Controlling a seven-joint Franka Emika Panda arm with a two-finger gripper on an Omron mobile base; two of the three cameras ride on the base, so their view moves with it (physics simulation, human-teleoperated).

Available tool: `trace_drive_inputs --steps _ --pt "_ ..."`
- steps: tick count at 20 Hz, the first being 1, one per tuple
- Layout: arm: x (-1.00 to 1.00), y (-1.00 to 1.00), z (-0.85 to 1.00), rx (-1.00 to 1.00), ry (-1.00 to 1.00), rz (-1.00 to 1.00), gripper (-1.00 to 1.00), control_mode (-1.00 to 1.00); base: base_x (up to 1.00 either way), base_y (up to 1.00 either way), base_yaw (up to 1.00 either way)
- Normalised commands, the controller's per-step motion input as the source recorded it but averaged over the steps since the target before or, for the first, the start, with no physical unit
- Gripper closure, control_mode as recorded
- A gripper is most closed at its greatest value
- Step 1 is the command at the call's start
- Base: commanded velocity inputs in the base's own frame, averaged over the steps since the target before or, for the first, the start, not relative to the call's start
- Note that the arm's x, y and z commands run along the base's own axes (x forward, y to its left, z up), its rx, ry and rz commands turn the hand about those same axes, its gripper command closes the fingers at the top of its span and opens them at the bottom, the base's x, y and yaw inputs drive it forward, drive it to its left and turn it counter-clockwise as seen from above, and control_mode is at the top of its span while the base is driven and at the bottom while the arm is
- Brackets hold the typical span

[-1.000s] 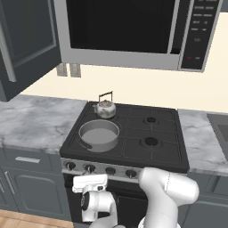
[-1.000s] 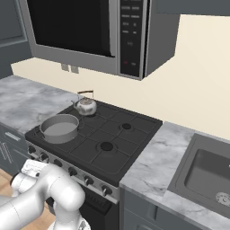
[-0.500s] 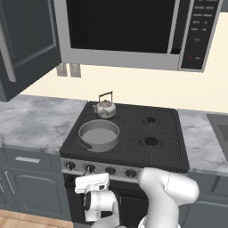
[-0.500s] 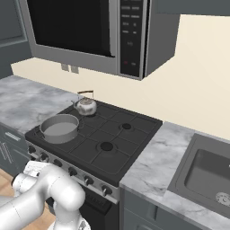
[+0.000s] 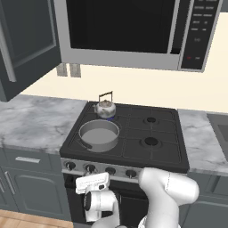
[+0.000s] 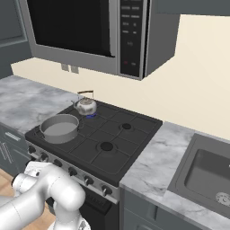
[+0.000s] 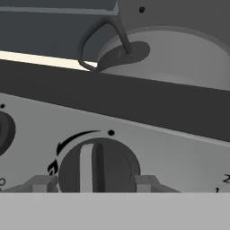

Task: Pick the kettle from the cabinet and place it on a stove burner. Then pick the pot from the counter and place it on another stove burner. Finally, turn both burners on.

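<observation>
tool (image 7: 97, 183) partly open, straddling stove knob (image 7: 99, 165)

two right burners (image 5: 150, 141) bare, pot (image 5: 99, 135) and kettle (image 5: 105, 108) filling the left, microwave (image 5: 133, 31) low overhead

pot (image 7: 179, 54) cropped at hand view's right; claw (image 7: 92, 183) tips barely visible, contact with knob (image 7: 98, 166) unclear

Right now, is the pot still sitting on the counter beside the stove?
No, the pot sits on the cooktop's front left burner, in front of the kettle.
</observation>
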Motion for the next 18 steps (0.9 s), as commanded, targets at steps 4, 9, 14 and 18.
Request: trace_drive_inputs --steps 4,9,14,18 --pt "-0.11 0.0 0.0 -0.11 0.0 -0.04 1.0 -1.0 0.0 0.0 0.0" --pt "-0.1 0.0 0.0 -0.1 0.0 -0.04 1.0 -1.0 0.0 0.0 0.0" --pt "-0.07 0.0 0.0 -0.1 0.0 -0.03 1.0 -1.0 0.0 0.0 0.0" --pt "-0.05 0.01 0.0 -0.11 0.0 -0.03 -1.0 -1.0 0.0 0.0 0.0"
